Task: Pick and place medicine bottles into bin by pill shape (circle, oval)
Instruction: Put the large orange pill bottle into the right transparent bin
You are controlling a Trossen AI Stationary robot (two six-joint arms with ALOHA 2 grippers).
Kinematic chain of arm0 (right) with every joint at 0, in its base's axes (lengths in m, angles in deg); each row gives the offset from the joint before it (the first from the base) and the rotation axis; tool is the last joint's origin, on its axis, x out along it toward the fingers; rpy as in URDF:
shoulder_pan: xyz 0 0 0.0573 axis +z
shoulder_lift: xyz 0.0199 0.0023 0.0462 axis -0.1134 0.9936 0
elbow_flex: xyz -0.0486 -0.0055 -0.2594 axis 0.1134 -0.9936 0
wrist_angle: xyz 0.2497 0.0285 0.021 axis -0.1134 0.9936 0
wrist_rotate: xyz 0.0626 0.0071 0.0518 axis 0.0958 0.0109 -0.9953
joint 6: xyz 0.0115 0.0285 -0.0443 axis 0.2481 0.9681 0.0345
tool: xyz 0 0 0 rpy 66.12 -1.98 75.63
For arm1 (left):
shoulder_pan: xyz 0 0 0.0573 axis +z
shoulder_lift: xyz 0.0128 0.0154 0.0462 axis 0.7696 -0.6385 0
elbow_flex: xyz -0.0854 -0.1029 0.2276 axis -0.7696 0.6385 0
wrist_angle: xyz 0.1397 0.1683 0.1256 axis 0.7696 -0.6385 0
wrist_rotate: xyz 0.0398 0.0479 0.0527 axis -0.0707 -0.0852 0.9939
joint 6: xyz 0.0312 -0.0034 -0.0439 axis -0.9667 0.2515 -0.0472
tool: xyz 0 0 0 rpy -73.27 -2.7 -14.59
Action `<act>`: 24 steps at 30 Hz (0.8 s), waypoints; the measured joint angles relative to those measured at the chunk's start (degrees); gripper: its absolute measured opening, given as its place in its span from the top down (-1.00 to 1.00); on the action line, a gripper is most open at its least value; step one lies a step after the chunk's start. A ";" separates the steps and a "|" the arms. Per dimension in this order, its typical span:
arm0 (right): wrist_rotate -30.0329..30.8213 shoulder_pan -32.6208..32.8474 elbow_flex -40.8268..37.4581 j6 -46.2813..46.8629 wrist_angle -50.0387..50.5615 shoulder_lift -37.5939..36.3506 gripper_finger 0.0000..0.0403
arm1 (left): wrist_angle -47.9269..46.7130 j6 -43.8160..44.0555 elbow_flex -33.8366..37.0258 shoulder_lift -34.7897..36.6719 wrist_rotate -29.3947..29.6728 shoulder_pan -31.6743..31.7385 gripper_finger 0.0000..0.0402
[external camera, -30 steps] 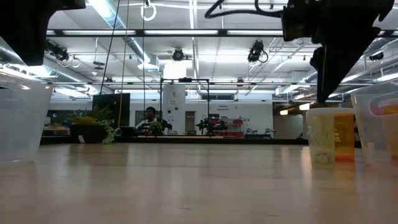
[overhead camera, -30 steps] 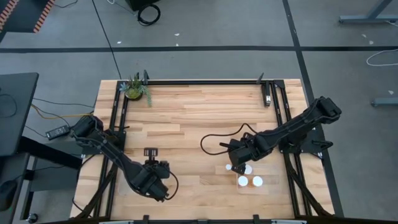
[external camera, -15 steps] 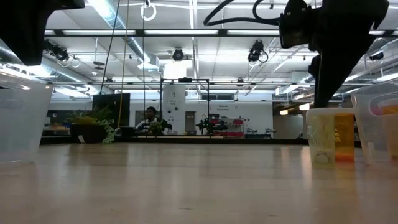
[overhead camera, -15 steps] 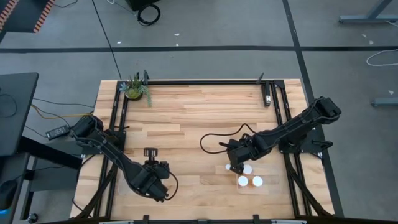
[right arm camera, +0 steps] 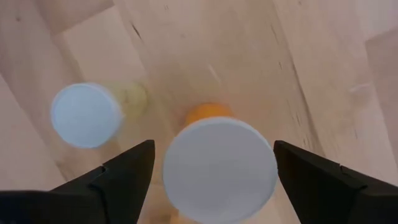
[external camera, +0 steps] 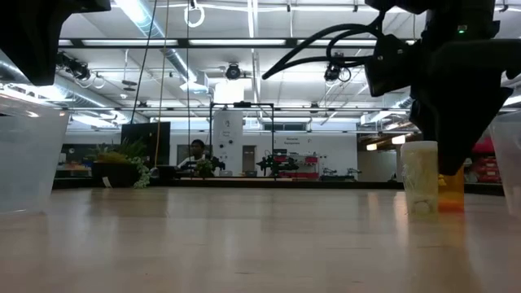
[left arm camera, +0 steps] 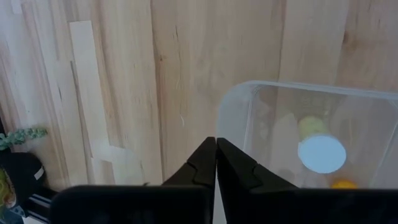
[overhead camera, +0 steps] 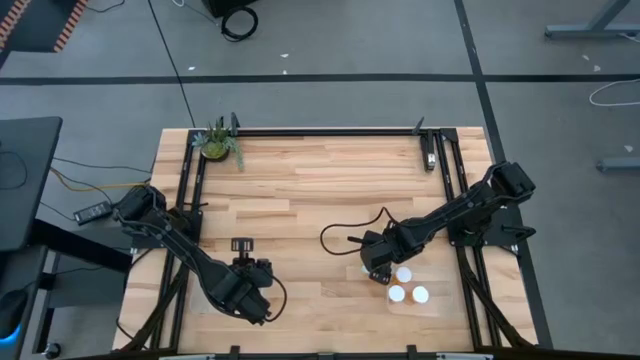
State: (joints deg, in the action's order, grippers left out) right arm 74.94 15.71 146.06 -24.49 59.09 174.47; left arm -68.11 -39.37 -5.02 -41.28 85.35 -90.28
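My right gripper (right arm camera: 219, 186) is open and points down over a white-capped bottle with an orange body (right arm camera: 219, 167). Its fingers stand on either side of the cap without touching it. In the high view my right gripper (overhead camera: 377, 263) covers that bottle. Three more white caps (overhead camera: 404, 274) (overhead camera: 397, 294) (overhead camera: 420, 294) lie just to its right. A smaller cap (right arm camera: 85, 115) shows beside the gripper. In the low view two bottles (external camera: 421, 179) stand upright on the table. My left gripper (left arm camera: 216, 163) is shut and empty at the near left (overhead camera: 245, 293).
A clear bin (left arm camera: 249, 106) below my left gripper holds a white-capped bottle (left arm camera: 321, 154). Clear bins show at the low view's left (external camera: 28, 155) and right edge (external camera: 513, 155). A small potted plant (overhead camera: 217, 143) stands at the far left corner. The middle of the wooden table (overhead camera: 300, 200) is bare.
My right gripper has moved down, and now stands over the white-capped bottle. In the low view the clear bin on the right has shifted farther right, and in the high view the three white caps have shifted a little right with it.
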 joint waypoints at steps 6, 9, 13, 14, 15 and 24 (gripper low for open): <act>0.00 -0.02 0.00 -0.41 0.02 -0.20 -0.46 | 0.03 0.09 0.00 0.00 -0.01 -0.02 0.87; 0.00 -0.46 0.00 -1.19 0.02 -0.20 -0.31 | 0.04 0.09 0.00 0.00 0.00 0.00 0.89; 0.00 -1.39 0.00 -3.43 0.03 -0.22 -0.10 | 0.02 0.09 0.00 0.00 0.00 -0.02 0.91; 0.00 -1.65 0.01 -3.90 0.04 -0.22 -0.06 | 0.02 0.09 0.00 0.00 -0.02 -0.01 0.92; 0.02 -1.88 0.22 -4.39 0.37 -0.22 -0.04 | 0.04 0.09 0.00 0.00 0.00 0.00 0.92; 1.22 -0.17 10.37 -5.24 8.22 -0.22 -0.14 | 0.02 0.43 0.00 0.00 -0.01 -0.02 0.87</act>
State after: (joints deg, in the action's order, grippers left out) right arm 76.16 15.54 156.43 -29.73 67.31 174.25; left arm -68.09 -38.94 -5.02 -41.28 85.34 -90.31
